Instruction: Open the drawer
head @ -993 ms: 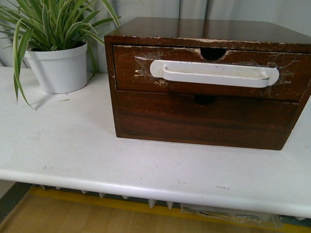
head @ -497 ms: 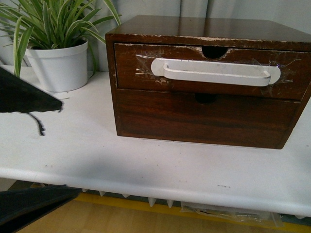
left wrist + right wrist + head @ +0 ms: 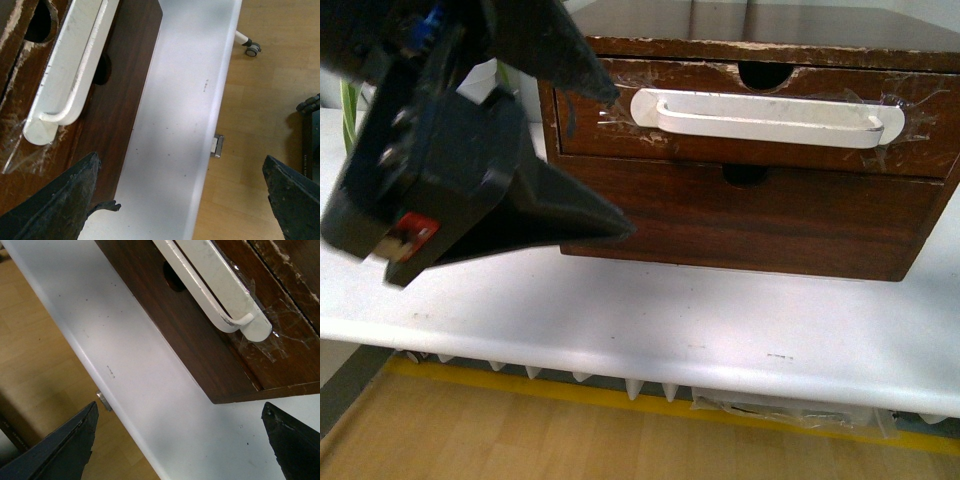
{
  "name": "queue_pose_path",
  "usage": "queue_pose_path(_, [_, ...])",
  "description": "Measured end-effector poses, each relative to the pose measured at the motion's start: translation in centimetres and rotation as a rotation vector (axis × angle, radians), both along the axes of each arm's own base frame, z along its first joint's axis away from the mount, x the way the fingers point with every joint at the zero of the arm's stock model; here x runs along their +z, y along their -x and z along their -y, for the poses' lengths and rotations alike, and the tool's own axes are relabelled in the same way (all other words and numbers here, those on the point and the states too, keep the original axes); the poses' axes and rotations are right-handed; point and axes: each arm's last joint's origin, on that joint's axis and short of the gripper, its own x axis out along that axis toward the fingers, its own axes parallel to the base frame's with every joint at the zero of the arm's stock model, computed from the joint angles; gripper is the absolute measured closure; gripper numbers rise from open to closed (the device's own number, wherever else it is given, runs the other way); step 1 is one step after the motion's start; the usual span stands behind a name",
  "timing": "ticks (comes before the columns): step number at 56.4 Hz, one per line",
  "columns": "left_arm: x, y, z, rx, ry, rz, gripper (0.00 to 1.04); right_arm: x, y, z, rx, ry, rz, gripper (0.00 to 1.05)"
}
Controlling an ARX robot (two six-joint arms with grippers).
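The drawer point(image 3: 720, 150) is the upper one in a dark brown wooden cabinet, shut, with a long white bar handle point(image 3: 767, 117) taped on and a half-round notch in its chipped top edge. My left gripper point(image 3: 622, 165) is open and empty. It fills the left of the front view, its fingertips just off the drawer's left end. In the left wrist view the handle's end point(image 3: 75, 65) lies ahead of the open left gripper point(image 3: 180, 170). My right gripper point(image 3: 180, 410) is open and empty over the table, with the handle's other end point(image 3: 215, 285) ahead of it.
A plain handle-less drawer front point(image 3: 740, 225) sits below the drawer. The cabinet stands on a white table point(image 3: 670, 330) whose front edge is near. A white plant pot point(image 3: 485, 75) at the back left is mostly hidden by my left arm. Wooden floor lies below.
My left gripper came into the front view from the left and rose in front of the cabinet's left end, covering the plant. The drawer has not moved.
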Motion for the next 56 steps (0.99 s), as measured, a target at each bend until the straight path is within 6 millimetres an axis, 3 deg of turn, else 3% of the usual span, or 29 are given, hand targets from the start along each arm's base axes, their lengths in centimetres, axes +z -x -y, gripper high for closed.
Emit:
queue_pose_path(10, [0.6,-2.9,2.8,-0.035,-0.041,0.000,0.06,-0.3,-1.4,-0.4,0.051,0.028,-0.033,0.09])
queue_pose_path(26, [0.5,-5.0,5.7,-0.057,-0.060,0.011,0.06,-0.6,-3.6,-1.2,0.090,0.040,-0.061,0.09])
queue_pose_path(43, [-0.3,-7.2,6.8,-0.034,-0.106,0.005,0.06,-1.0,-6.8,-2.3,0.134,0.032,-0.087,0.09])
queue_pose_path(56, [-1.3,-7.9,6.5,-0.022,-0.129,-0.016,0.06,-1.7,-8.1,-3.3,0.166,0.023,-0.097,0.09])
